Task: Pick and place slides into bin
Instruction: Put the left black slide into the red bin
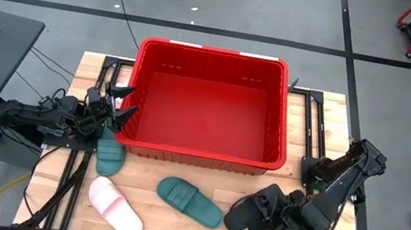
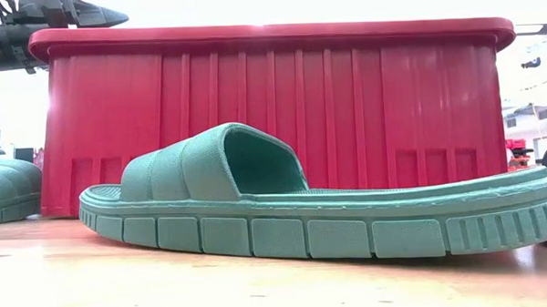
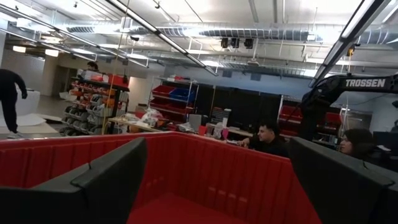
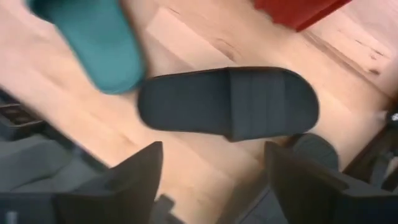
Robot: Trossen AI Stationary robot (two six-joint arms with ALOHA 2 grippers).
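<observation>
A black slide [image 4: 230,102] lies flat on the wooden table near the front right. My right gripper [image 4: 214,180] hangs open above it, pointing down, its fingers clear of the slide; in the high view the gripper [image 1: 275,223] is a dark mass there. One teal slide [image 1: 189,202] rests on its sole in front of the red bin [image 1: 207,103]. Another teal slide [image 1: 109,153] and a pink slide [image 1: 114,208] lie at the front left. My left gripper [image 1: 119,105] waits open at the bin's left wall, level with the rim [image 3: 93,149].
The bin fills the table's middle and far part. The teal slide's end [image 4: 93,43] lies close beside the black slide. Bare wood shows between the slides along the front. People sit in the room beyond the table [image 3: 267,137].
</observation>
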